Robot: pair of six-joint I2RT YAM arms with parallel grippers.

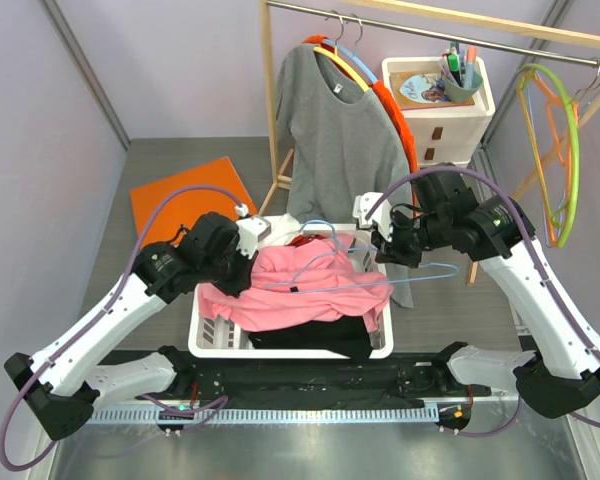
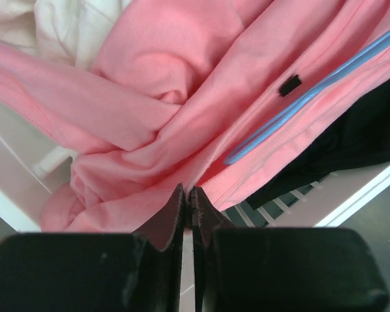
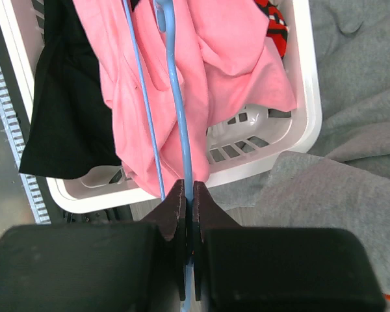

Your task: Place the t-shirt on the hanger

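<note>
A white laundry basket (image 1: 210, 345) sits just beyond the bases of two robot arms. The pink t-shirt (image 1: 300, 290) lies heaped over the top of the basket, spilling across its right rim, with a black garment (image 1: 310, 335) under it at the basket's near side.

The left gripper (image 2: 187, 195), at the basket's left rim, has its fingers pressed together on a fold of the t-shirt. The right gripper (image 3: 185, 188), above the basket's right rim, has its fingers pinched on the wire of the light-blue hanger (image 1: 420, 272).

The hanger's long axis runs across the basket from right to left, over the t-shirt. Its left tip rests on the pink cloth beside a small dark label (image 2: 289, 85). Its hook seems to point toward the basket's far side.

The step in hand looks like threading the hanger into the t-shirt. The next move likely calls for the left gripper to hold the cloth open while the hanger's tip slides inside.
</note>
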